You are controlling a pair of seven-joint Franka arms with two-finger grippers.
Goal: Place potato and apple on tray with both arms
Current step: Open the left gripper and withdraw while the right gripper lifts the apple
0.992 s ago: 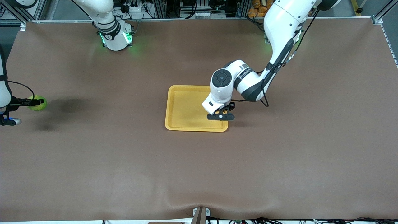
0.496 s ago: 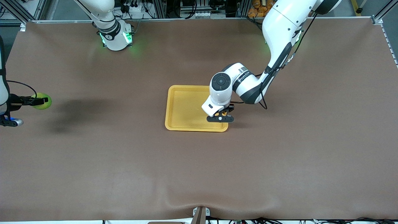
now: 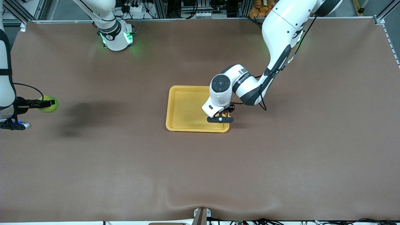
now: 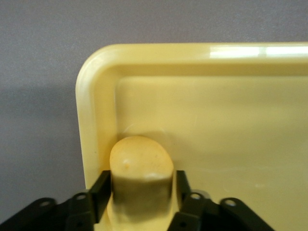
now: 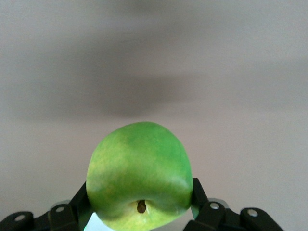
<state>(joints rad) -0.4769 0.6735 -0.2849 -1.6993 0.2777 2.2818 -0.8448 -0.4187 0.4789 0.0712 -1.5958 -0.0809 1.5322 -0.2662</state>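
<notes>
Two things in hand, one to each arm. At the right arm's end of the table (image 3: 281, 156), up over bare brown mat: the right gripper (image 3: 47, 102), clamped tight on the apple (image 3: 50, 105) from both sides, stem dimple turned toward the wrist camera. Casts a broad dark shadow (image 3: 87, 109) on the mat between there and the tray (image 3: 184, 93), well apart from both. At mid-table, low over the tray's corner nearer the front camera and toward the left arm's end: the left gripper (image 3: 220, 118), with the potato (image 4: 142, 161) in it, down on the tray floor just inside the rounded rim. Opening to let it loose there. From the front, hides most of the potato under the left arm's white wrist (image 3: 220, 89), a black cable (image 3: 264, 104) looping beside it. Along the table's top edge: the right arm's green-lit base (image 3: 117, 37), plus a clutter of cables and aluminium framing (image 3: 193, 9).
</notes>
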